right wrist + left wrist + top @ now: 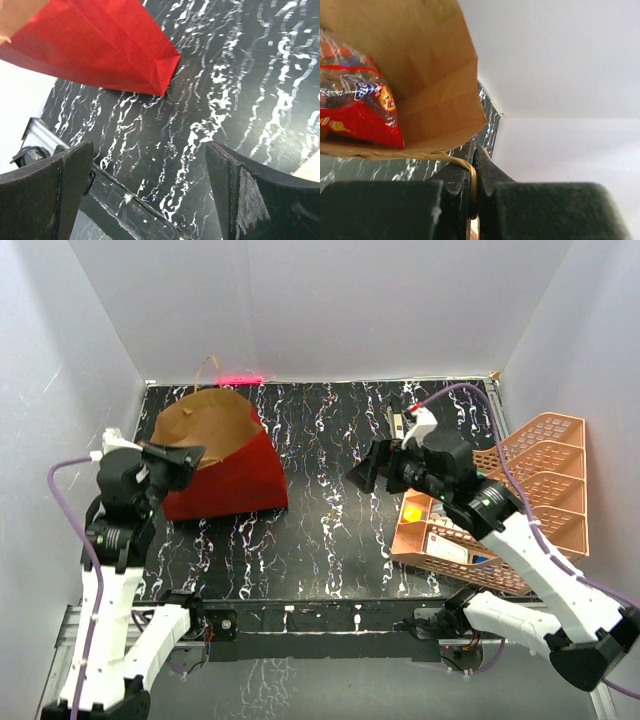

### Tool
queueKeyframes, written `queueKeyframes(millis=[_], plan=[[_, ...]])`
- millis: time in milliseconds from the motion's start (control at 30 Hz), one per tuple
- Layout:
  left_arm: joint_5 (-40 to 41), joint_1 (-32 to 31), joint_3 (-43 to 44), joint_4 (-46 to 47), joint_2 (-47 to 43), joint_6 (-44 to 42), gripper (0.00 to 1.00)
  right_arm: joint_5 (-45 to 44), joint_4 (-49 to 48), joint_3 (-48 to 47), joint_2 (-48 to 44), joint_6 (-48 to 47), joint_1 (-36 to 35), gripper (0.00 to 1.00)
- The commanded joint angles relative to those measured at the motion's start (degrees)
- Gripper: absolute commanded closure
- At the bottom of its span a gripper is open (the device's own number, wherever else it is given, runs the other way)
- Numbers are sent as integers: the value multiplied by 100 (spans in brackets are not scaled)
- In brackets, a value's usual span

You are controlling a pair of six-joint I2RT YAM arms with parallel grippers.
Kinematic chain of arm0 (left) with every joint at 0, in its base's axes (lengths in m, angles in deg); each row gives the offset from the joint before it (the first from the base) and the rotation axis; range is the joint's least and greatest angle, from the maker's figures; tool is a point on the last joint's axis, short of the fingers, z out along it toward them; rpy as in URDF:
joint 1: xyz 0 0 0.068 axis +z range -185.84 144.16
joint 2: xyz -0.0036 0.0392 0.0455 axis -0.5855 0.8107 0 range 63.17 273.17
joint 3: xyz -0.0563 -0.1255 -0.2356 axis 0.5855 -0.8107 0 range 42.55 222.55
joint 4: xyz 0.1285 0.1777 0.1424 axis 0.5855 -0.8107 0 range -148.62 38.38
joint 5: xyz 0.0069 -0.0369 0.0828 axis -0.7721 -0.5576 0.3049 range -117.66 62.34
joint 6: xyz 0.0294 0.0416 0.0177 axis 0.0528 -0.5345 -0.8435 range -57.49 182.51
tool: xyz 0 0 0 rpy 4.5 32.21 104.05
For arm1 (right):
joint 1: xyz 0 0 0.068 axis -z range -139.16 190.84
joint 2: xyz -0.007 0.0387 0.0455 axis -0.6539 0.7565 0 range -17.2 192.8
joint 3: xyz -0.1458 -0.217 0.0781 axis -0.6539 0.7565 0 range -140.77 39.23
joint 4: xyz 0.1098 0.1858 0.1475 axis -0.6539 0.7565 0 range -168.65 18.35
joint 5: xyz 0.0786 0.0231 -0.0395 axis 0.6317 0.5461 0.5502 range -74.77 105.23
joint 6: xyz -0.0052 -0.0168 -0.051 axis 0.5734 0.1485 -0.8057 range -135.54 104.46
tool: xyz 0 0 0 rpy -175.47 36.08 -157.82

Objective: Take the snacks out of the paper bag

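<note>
The paper bag (pixel 235 480) lies on its side at the table's left, red outside, its brown mouth facing the left arm. My left gripper (pixel 190 455) is at the bag's mouth edge. In the left wrist view the left gripper (pixel 474 156) is shut on the bag's tan cord handle (pixel 472 177), just below the brown rim (pixel 430 75). One of the snacks, a shiny red packet (pixel 360 110), lies inside the bag. My right gripper (pixel 365 470) hovers open over mid-table, right of the bag. In its wrist view the right gripper (pixel 150 170) holds nothing, with the red bag (pixel 100 45) beyond.
A peach lattice tiered tray (pixel 545 475) stands at the right edge with a white-and-blue box (pixel 445 545) in its lower tier. A slim black-and-cream tool (pixel 397 420) lies at the back. White walls close in the left, back and right.
</note>
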State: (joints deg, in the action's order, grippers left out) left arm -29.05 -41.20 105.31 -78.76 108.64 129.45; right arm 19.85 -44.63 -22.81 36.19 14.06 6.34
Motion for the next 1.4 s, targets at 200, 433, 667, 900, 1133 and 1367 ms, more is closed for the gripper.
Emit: queueKeyframes(millis=[200,433,667,900,1133,1367], plan=[[-585,27,-570,-1353,-1699,-50,100,1158,-1623,-853,1661,-348,-735,2],[-862,27,-390,-1918,-1758,-137,100,715,-2026,-1628,2544,-1112,-1668,2],[-679,27,-402,-2518,-2134,-180,100,-297,-2355,-3079,3992,-1506,-1665,2],[-860,27,-661,-2728,-2473,45,100,-852,-3360,-4878,5730,-2150,-1630,2],[-912,27,-544,-2970,-2471,-80,100,-882,-3443,-7721,7921,-2487,-1601,0],[-760,27,-292,-3432,-2580,-339,100,-694,-4057,-8014,8576,-2354,-1282,15]])
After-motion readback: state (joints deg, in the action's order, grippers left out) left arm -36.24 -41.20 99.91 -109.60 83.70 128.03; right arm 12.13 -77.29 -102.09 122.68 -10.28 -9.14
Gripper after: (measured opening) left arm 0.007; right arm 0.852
